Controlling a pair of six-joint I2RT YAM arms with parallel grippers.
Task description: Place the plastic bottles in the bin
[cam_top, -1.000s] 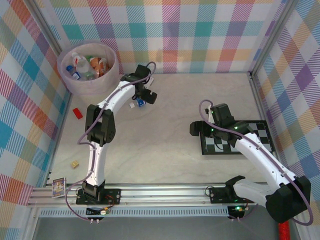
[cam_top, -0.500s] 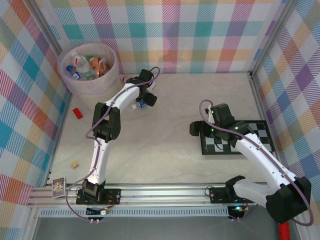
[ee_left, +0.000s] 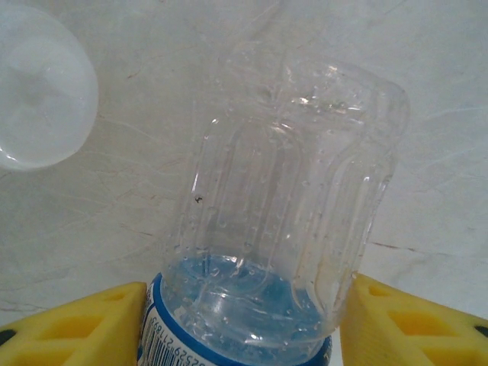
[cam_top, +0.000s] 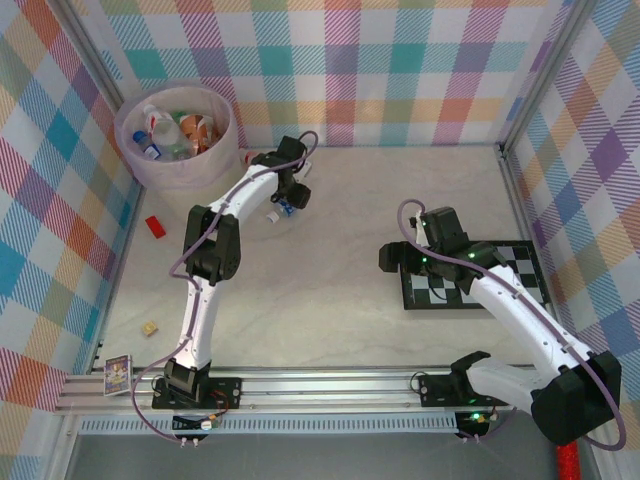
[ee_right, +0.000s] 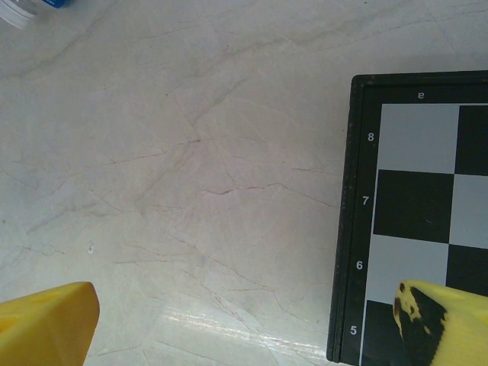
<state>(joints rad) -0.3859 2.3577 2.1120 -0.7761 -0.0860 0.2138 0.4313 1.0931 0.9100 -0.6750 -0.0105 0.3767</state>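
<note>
Bottle (ee_left: 282, 213): clear, blue label, lying on the table (cam_top: 340, 310) near the bin (cam_top: 175, 178), to its right.
Left gripper (ee_left: 242, 324): low over the table; yellow fingers (ee_left: 76, 328) pressed against both sides of the bottle.
Bin: far-left corner, several bottles (cam_top: 175, 132) inside.
Right gripper (ee_right: 244, 320): fingers spread wide, holding nothing, above the left edge of the chessboard (ee_right: 427, 191).

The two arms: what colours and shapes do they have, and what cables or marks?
Both the left arm and the right arm have white links, black joints and a lilac cable running along them. The fingers are yellow blocks with recessed cells; one right finger bears black scuffs.
</note>
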